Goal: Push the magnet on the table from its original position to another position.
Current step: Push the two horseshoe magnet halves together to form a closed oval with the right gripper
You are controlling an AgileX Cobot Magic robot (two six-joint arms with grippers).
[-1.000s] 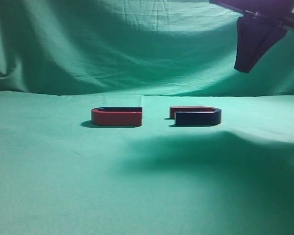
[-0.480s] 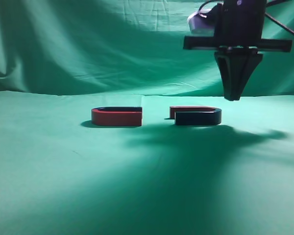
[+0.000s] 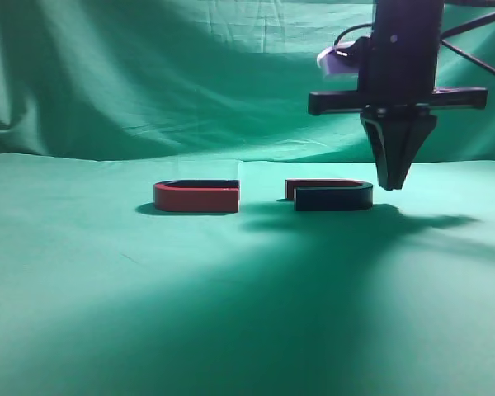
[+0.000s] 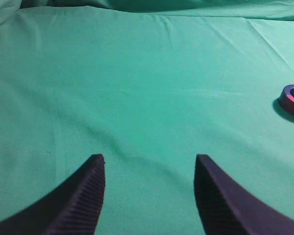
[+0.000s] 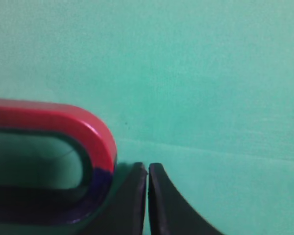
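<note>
Right now your right gripper (image 3: 392,183), jaws closed, hangs just beside the magnet (image 3: 333,196) bend—long axis runs leftward; left gripper (image 4: 149,196) open, well apart.

Bright light is falling from above and behind, throwing a broad dark shadow across the table (image 3: 82,272) in front. The right wrist view is looking soft and blurred close up.

The magnet (image 5: 49,161) runs off the right wrist view's left edge.
</note>
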